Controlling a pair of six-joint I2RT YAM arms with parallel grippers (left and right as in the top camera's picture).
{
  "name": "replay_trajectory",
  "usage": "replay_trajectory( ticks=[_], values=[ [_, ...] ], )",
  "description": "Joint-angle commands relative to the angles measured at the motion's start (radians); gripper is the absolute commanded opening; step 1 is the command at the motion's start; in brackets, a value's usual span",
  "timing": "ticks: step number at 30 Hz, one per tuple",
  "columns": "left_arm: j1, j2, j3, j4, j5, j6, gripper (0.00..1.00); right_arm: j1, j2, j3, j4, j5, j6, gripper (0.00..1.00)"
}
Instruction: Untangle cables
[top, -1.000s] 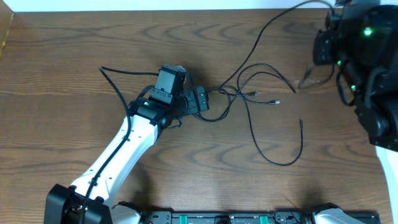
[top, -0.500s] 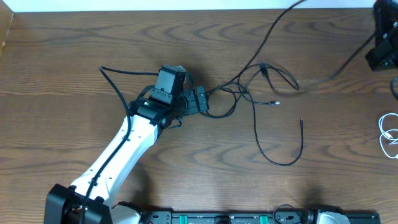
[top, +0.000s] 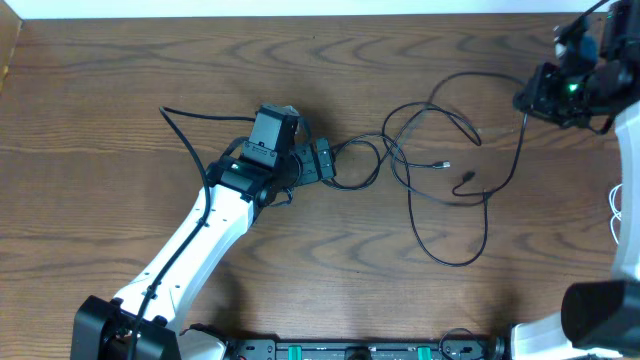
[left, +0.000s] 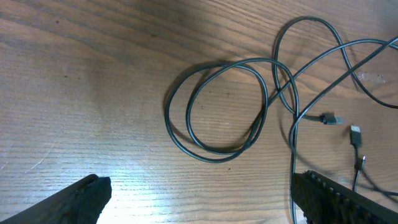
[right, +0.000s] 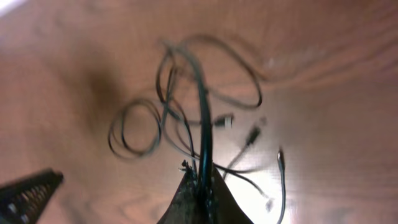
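Several thin black cables (top: 440, 170) lie looped and crossed at the table's middle. In the left wrist view one of them forms a double loop (left: 217, 106), with small plug ends (left: 354, 134) to its right. My left gripper (top: 330, 160) is open and empty, its fingers (left: 199, 193) wide apart just short of that loop. My right gripper (top: 530, 103) is raised at the far right and shut on one black cable (right: 202, 124), which hangs slack from the jaws (right: 202, 190) down to the tangle. A white cable (top: 613, 205) shows at the right edge.
The wooden table's (top: 120, 80) far edge meets a white wall at the top. The left arm (top: 190, 250) crosses the front left. A black bar (top: 350, 350) runs along the front edge.
The right gripper came down toward the table; its cable now hangs slack and the tangle has shifted and loosened. The left arm has not moved.
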Motion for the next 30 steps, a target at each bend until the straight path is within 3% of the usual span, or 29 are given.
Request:
replay_trajectory(
  ticks=[1,9,22,30],
  values=[
    [0.003,0.006,0.003,-0.004,-0.010,0.002,0.99,0.042,0.021,0.005,-0.061,-0.033,-0.133,0.01],
    [0.003,0.006,0.003,-0.004,-0.010,0.002,0.99,0.190,0.035,-0.098,-0.051,-0.027,-0.117,0.01],
    [0.003,0.006,0.003,-0.004,-0.010,0.002,0.99,0.338,0.035,-0.459,0.111,0.092,-0.117,0.04],
    [0.003,0.006,0.003,-0.004,-0.010,0.002,0.99,0.436,0.035,-0.478,0.140,0.151,-0.117,0.06]
  ],
)
